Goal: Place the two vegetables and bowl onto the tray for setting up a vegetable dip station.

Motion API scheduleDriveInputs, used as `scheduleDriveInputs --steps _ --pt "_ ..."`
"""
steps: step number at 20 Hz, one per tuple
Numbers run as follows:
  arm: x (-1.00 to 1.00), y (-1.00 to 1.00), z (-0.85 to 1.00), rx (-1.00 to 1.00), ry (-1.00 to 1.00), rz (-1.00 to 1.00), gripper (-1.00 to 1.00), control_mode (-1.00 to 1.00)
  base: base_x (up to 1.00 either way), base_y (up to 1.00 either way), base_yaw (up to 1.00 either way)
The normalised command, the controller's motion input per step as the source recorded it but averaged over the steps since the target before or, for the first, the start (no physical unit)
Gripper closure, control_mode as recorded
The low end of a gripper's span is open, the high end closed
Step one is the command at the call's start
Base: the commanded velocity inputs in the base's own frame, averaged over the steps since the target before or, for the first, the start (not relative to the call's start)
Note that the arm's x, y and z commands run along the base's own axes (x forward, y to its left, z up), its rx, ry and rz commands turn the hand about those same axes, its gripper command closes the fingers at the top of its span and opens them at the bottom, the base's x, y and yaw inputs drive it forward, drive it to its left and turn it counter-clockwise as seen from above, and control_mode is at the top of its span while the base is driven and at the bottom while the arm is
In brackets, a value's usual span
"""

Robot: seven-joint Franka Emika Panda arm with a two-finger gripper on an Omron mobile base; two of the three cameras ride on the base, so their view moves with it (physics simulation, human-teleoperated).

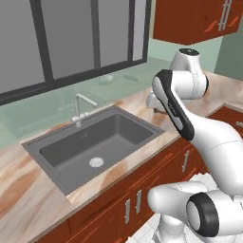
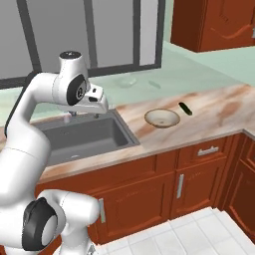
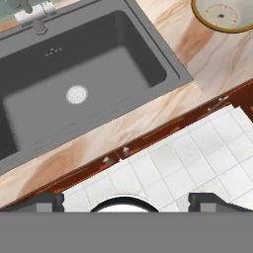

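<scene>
While the tool stood spread wide and empty above the sink edge | left base: dark grey sink basin and faucet risked a clipped swing | right base: round tan bowl and slim dark green vegetable lay well apart on the marbled desk, open room around | hand: bowl well back from the desk's front edge.

No legible text, labels, brands, numbers or signs found in any view. Cabinet doors, upper cabinet at upper right of left base view, sink and desk: plain surfaces, no markings. Robot arm casing: white with dark joints, no readable lettering. Bowl right of centre in right base view: unmarked. Window panes at upper left of left base view: no decals.
</scene>
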Motion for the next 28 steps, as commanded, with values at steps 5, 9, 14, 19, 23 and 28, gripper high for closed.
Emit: scheduleDriveInputs --steps 5,9,14,19,23,28 --pt "0.0 0.0 0.0 0.0 0.0 0.0 -1.0 1.0 0.11 -0.59 0.02" --pt "0.0 0.0 0.0 0.0 0.0 0.0 -1.0 1.0 0.09 -0.59 0.04" --pt "0.0 0.0 0.0 0.0 0.0 0.0 -1.0 1.0 0.1 -0.58 0.06" --pt "0.0 0.0 0.0 0.0 0.0 0.0 -1.0 1.0 0.1 -0.57 0.07" --pt "0.0 0.0 0.0 0.0 0.0 0.0 -1.0 1.0 0.1 -0.57 0.08" --pt "0.0 0.0 0.0 0.0 0.0 0.0 -1.0 1.0 0.09 -0.54 0.11"
